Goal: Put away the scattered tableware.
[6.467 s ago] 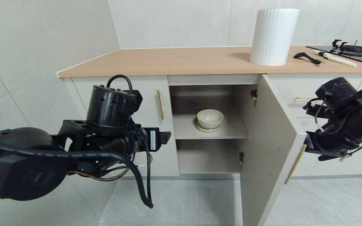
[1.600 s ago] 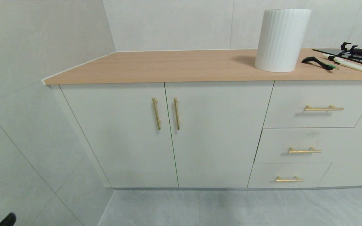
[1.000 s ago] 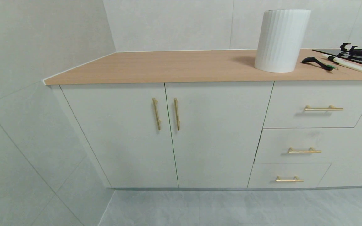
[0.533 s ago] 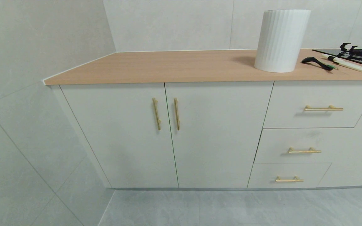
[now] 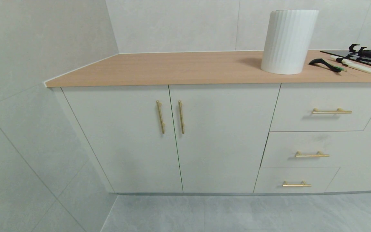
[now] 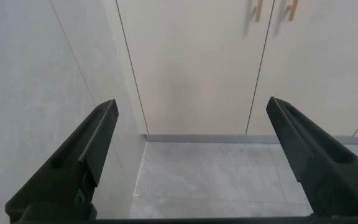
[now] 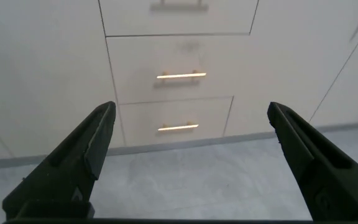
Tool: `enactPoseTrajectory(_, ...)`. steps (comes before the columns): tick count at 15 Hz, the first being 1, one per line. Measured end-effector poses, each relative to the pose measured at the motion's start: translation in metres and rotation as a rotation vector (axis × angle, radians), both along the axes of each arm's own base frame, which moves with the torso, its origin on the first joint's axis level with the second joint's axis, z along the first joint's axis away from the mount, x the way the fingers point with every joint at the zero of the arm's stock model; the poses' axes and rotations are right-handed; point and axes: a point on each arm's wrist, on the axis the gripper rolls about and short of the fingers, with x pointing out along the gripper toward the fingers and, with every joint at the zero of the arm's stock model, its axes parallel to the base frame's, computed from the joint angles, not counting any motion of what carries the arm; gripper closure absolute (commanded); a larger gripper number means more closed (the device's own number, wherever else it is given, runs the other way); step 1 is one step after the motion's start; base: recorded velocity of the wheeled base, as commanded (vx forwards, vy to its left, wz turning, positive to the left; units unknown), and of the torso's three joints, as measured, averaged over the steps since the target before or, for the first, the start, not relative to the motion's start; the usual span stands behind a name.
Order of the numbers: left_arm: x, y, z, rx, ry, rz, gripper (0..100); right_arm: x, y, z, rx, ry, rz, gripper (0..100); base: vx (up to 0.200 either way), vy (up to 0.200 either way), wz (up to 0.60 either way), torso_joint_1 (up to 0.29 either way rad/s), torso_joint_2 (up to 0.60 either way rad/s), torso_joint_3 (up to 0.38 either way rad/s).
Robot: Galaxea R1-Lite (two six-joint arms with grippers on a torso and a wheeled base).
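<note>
Here, the pale cabinet (image 5: 134, 138) stands with both doors shut, its two brass handles (image 5: 160, 116) side by side at the middle seam. Three drawers (image 5: 320, 96) are stacked to its right. The wooden countertop (image 5: 172, 66) tops them all. On it a tall white ribbed canister (image 5: 288, 42) stands upright near the stove (image 5: 370, 53), and a pale knife (image 5: 357, 67) and a black peeler (image 5: 324, 62) lie between the two.

The left gripper (image 6: 191, 107) hangs low before the cabinet doors, fingers released and wide apart, grasping nothing. The right gripper (image 7: 191, 109) faces the drawers, fingers likewise released. The doors are shut on the tableware, which lies on the shelf behind them.
</note>
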Motion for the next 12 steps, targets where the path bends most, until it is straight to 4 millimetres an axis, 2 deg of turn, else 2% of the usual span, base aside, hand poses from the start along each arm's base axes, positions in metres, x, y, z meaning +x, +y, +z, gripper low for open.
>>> enactPoseTrajectory(2, 0.0001, 0.0, -0.0003, 0.002, 0.001, 0.0, 0, 0.0003, 0.0008, -0.0005, -0.007, 0.0, 0.036, 0, 0.0, 0.0, 0.0, 0.0, 0.0, 0.0)
enactPoseTrajectory(5, 0.0001, -0.0001, -0.0005, 0.015, 0.002, -0.003, 0, 0.0013, 0.005, -0.0055, 0.041, 0.033, 0.224, 0, 0.0, 0.0, 0.0, 0.0, 0.0, 0.0)
enactPoseTrajectory(12, 0.0001, -0.0001, -0.0005, -0.044, 0.0, -0.004, 0, 0.0018, 0.0051, -0.0076, 0.057, 0.041, 0.229, 0, 0.0, 0.0, 0.0, 0.0, 0.0, 0.0)
